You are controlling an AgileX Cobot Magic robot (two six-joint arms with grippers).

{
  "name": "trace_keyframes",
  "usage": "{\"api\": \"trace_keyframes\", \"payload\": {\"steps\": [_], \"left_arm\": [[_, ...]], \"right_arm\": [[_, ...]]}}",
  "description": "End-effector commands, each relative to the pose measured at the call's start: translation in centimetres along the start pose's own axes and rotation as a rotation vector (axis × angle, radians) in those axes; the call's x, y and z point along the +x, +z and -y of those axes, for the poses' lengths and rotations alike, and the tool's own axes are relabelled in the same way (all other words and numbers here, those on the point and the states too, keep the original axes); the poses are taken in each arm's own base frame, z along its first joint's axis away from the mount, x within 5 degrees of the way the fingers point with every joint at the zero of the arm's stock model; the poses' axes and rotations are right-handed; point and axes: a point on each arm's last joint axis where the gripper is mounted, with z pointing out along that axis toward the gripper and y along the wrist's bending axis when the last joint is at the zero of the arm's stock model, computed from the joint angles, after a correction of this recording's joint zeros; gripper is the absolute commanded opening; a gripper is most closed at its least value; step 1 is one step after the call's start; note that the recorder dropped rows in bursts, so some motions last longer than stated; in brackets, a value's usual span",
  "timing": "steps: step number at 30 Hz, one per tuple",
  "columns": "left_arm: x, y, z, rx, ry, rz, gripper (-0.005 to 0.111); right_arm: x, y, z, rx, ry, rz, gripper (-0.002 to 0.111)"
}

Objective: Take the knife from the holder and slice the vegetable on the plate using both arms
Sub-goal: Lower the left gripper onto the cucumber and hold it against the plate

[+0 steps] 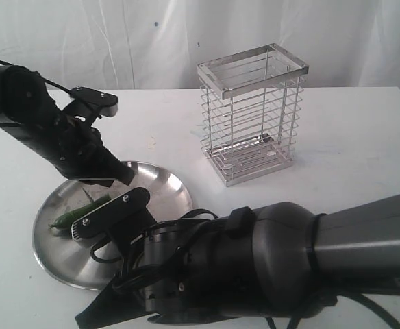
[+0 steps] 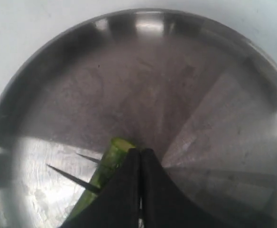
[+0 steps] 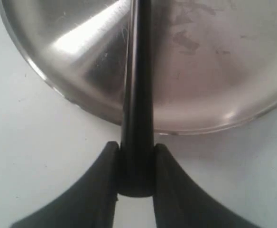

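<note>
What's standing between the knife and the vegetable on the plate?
Nothing visible. The knife, gripped by the right fingers, reaches over the plate, its tip at the vegetable beside the shut left fingers.

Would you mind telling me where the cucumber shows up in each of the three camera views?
Exterior view: the cucumber lies on the left part of the plate.
Left wrist view: the cucumber sits right at the tips of the closed left gripper.
Right wrist view: not in it; only the knife handle over the plate.
Shared landmark: the steel plate.
</note>
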Motion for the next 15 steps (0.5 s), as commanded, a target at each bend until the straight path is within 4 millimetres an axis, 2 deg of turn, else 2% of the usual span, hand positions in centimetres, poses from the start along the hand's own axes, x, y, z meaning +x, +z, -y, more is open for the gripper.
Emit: {"api": "trace_keyframes", "payload": {"steps": [1, 7, 15], "left_arm": [[0.33, -0.24, -1.88, 0.012, -0.063, -0.016, 0.0], [0.3, -0.33, -2.61, -0.001, -0.074, -0.003, 0.0], [0.08, -0.33, -2.68, -0.007, -0.078, 0.021, 0.0]], "right_arm": [[-0.01, -0.12, 0.06, 0.009, -0.03, 0.006, 0.0], [0.04, -0.18, 0.88, 0.101, -0.053, -0.007, 0.0], [-0.2, -0.48, 0.78, 0.083, -0.054, 0.011, 0.0]]}}
